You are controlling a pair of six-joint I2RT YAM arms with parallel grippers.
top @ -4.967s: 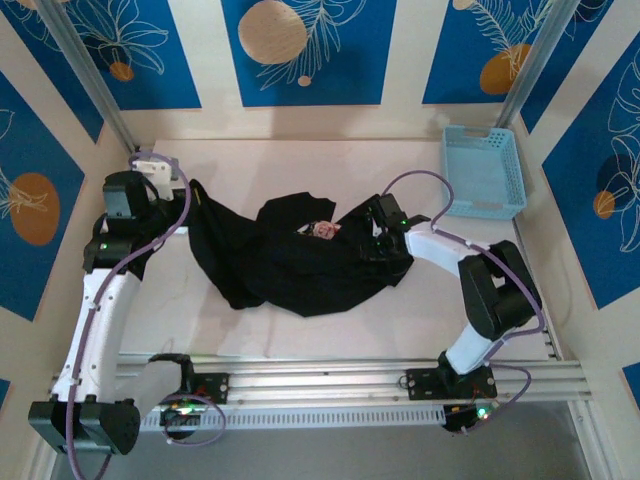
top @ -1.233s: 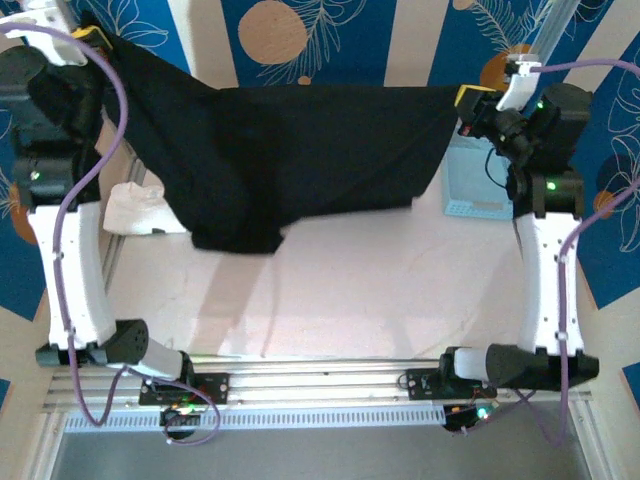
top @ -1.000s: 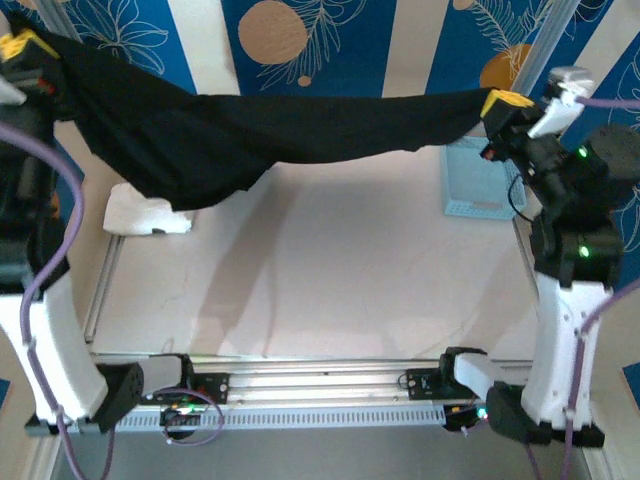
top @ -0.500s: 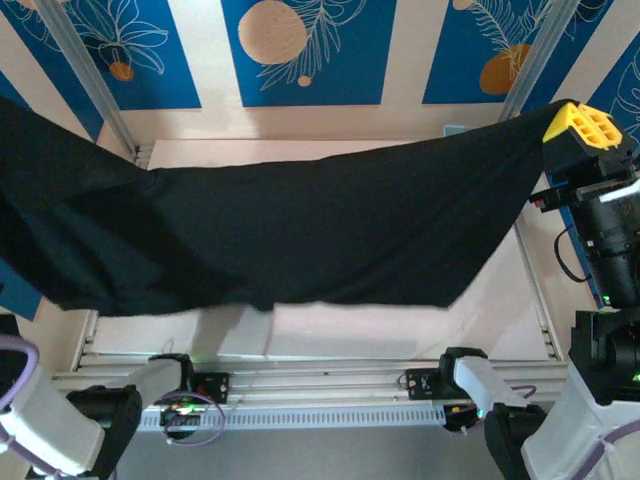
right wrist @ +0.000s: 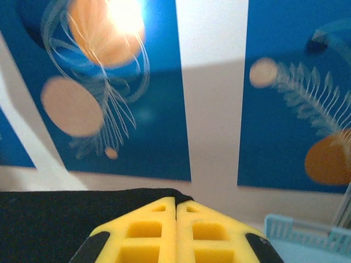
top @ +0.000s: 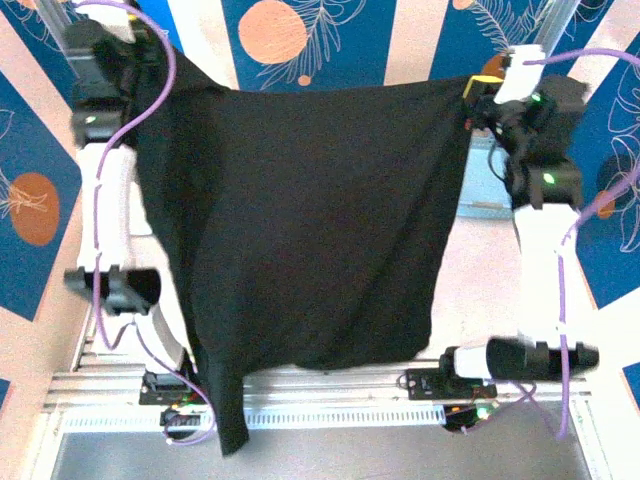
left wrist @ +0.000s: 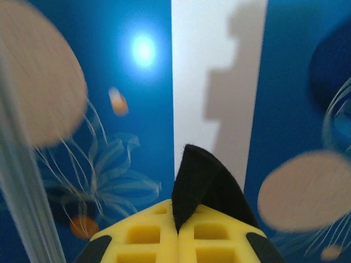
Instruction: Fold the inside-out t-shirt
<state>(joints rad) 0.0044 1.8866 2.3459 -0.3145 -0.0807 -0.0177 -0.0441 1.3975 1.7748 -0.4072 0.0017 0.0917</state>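
Blue wall panels [top: 305,50] with pale flower prints stand behind the far edge of the table [top: 485,290], and both of my wrist cameras face them.

On the left gripper [left wrist: 176,222] the yellow pads [left wrist: 142,235] are pressed together with no gap. A peak of black cloth is pinched between them and pokes out past the tips. The right gripper [right wrist: 175,219] is closed just as tightly. A black hem runs in from the left and ends right at its tips, so I judge it has the other corner.

From above, the t-shirt [top: 310,220] hangs between the two raised grippers as one wide black sheet, its top edge stretched fairly level high over the far edge. The cloth drops towards me and covers most of the table. Its lower hem reaches the rail [top: 350,385] along the near edge, and one narrow tail hangs past that edge near the left corner. A light-blue basket [top: 485,185] peeks out beside the sheet at the far right corner.

As I read it, no fold has been made. The shirt is only lifted and spread, and I cannot tell which side faces out. Laying it flat and making every fold is what remains.
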